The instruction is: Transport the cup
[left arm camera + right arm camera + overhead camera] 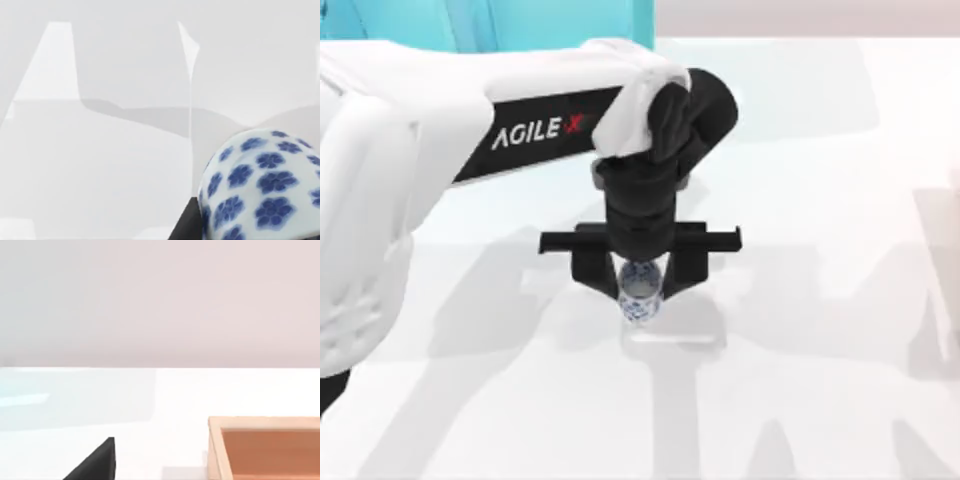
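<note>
The cup [639,296] is white with blue flowers and sits near the middle of the table, between the two black fingers of my left gripper [638,286]. The gripper reaches down from above and is shut on the cup, one finger on each side. A soft shadow lies on the table just beside the cup. In the left wrist view the cup [265,185] looms close, with a black finger [186,226] against its side. A black edge of my right gripper [98,463] shows in the right wrist view, low over the white table.
A shallow wooden box [216,450] with an orange-brown inside stands on the table in the right wrist view. The white tabletop [820,400] spreads around the cup, crossed by arm shadows. A teal panel [490,22] rises at the back left.
</note>
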